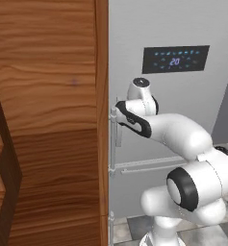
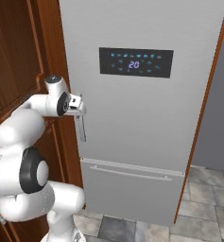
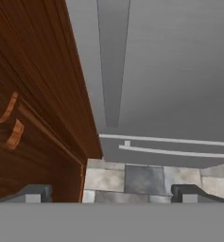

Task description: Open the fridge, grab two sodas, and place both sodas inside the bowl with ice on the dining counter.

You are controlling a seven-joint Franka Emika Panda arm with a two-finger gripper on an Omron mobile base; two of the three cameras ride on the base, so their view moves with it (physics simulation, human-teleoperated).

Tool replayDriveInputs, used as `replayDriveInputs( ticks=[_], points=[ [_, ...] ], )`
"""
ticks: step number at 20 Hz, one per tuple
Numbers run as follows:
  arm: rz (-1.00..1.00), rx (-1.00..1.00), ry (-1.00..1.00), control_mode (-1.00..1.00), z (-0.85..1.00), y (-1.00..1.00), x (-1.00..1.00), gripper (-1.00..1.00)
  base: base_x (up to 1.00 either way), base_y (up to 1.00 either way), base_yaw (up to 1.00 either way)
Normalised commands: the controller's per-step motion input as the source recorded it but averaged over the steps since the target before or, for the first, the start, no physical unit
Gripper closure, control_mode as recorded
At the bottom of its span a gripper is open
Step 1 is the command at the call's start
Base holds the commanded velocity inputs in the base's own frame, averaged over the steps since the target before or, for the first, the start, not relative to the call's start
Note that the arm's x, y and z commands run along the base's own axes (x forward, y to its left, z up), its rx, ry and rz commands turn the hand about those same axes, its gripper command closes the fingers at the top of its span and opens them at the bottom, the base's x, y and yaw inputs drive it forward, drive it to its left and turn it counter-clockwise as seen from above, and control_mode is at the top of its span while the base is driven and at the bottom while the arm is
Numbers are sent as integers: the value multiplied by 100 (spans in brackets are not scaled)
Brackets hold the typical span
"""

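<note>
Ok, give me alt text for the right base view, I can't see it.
The gripper sits at the top of the closed silver fridge door's vertical handle. A brown wooden cabinet stands left; the dark panel reads 20.

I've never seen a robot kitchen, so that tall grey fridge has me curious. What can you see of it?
The fridge is tall, silver-grey and looks like brushed metal. High on its upper door sits a dark panel with a blue "20". A vertical handle runs near that door's left edge; a horizontal bar crosses the lower drawer. Both look shut. It stands upright on a tiled floor, against a wooden cabinet. The gripper is at the handle's top; whether it touches is unclear.
</note>
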Motion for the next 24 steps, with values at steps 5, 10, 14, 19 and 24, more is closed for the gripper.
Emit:
replayDriveInputs(
  ticks=[5, 10, 14, 19, 24],
  points=[
    [0, -1, 0, -100, -30, 0, 41, -100, 0, 0, 0],
    [0, 0, -1, -100, -31, 2, 38, -100, 0, 0, 0],
    [0, -2, -1, -100, -31, 7, 38, -100, 0, 0, 0],
    [0, -3, -2, -100, -24, 11, 28, -100, 0, 0, 0],
    [0, 0, -2, -100, -14, 5, 25, -100, 0, 0, 0]
  ],
)
